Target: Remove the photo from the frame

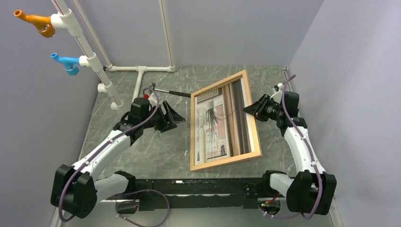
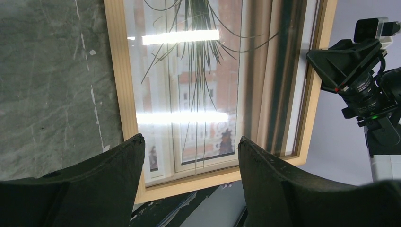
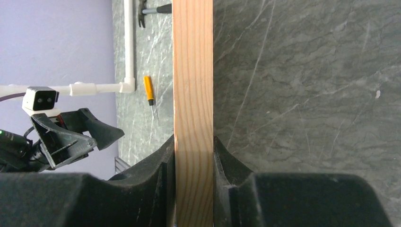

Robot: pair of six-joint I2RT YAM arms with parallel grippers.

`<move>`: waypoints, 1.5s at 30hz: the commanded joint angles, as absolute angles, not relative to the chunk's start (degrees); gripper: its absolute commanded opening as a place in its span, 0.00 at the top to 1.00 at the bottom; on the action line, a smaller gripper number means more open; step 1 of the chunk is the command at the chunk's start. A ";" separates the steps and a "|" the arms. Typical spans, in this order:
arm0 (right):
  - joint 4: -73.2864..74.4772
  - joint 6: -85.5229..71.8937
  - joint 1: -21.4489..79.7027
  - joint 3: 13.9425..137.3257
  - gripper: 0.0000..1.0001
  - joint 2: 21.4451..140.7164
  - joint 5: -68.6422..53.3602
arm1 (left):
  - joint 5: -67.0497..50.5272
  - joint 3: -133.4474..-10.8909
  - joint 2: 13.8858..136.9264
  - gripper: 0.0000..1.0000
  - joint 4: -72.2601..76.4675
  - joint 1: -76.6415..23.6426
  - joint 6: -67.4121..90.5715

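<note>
Frame (image 1: 226, 161) long axis near-to-far, right edge clamped in right gripper (image 1: 247, 109)

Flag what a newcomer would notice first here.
The big wooden frame sits mid-table with the photo still inside, its right edge clamped by the right arm's fingers. The left arm's fingers gape open facing its front. An orange hook and a blue hook jut from white pipes at far left.
</note>
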State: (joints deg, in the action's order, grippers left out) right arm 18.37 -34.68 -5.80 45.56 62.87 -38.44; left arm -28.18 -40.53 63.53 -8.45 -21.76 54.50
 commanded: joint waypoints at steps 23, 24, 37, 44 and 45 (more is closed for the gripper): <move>-3.29 -35.68 -6.02 34.54 1.00 76.84 -44.22 | -27.51 -40.27 61.21 0.25 -9.16 -20.93 52.75; -1.71 -34.39 -6.06 34.87 1.00 77.23 -42.99 | -27.43 -40.19 61.03 0.26 -9.40 -20.91 52.62; 24.53 -23.29 -2.18 45.66 0.18 78.35 -7.19 | -26.50 -39.68 60.60 0.24 -10.29 -20.65 50.08; 26.62 -22.02 8.56 51.47 0.07 74.58 2.27 | -20.80 -43.36 65.11 0.22 -12.32 -20.65 41.69; 26.44 -21.86 10.12 51.99 0.07 74.11 1.76 | -18.68 -44.53 66.25 0.22 -12.75 -20.63 40.50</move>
